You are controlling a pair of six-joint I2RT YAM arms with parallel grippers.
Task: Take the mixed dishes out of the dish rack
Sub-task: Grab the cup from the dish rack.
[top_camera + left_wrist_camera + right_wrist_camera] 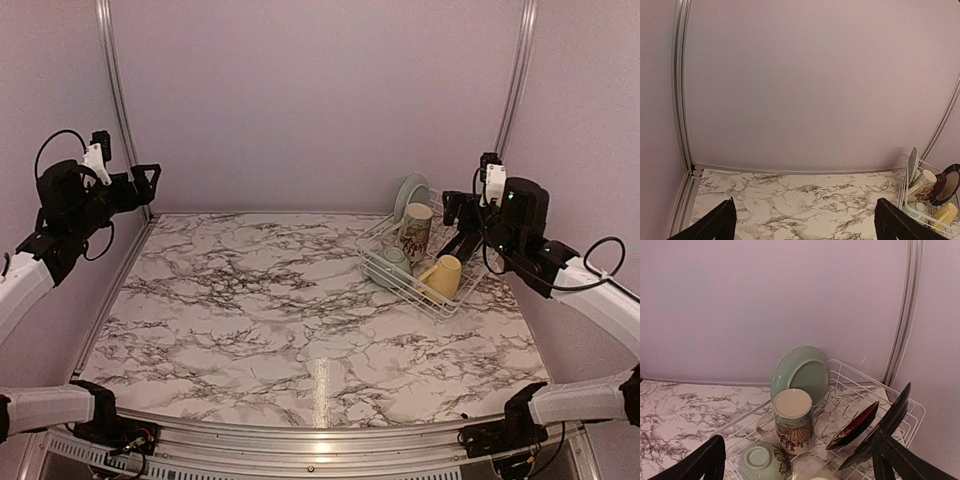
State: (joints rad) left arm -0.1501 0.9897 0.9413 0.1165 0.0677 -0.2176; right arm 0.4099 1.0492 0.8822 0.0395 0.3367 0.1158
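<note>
Left gripper raised at the 10 o'clock edge of the marble table. Jaws wide, nothing between them. All dishes well apart from it, off at its 3 o'clock.

Dish rack stands at the table's 2 o'clock corner.
- Pale-green plate on edge at the rack's 11 o'clock end.
- Cream printed mug stands just in front of the plate.
- Pale-green bowl foot-up at the mug's 7 o'clock.
- Yellow mug tilted at the rack's 5 o'clock corner.
- Red plate leans on edge at the mug's 3 o'clock.

Right gripper hangs at the rack's 3 o'clock side. Jaws wide, empty, touching no dish. Its wrist view shows the cream mug dead ahead between the fingers.
</note>
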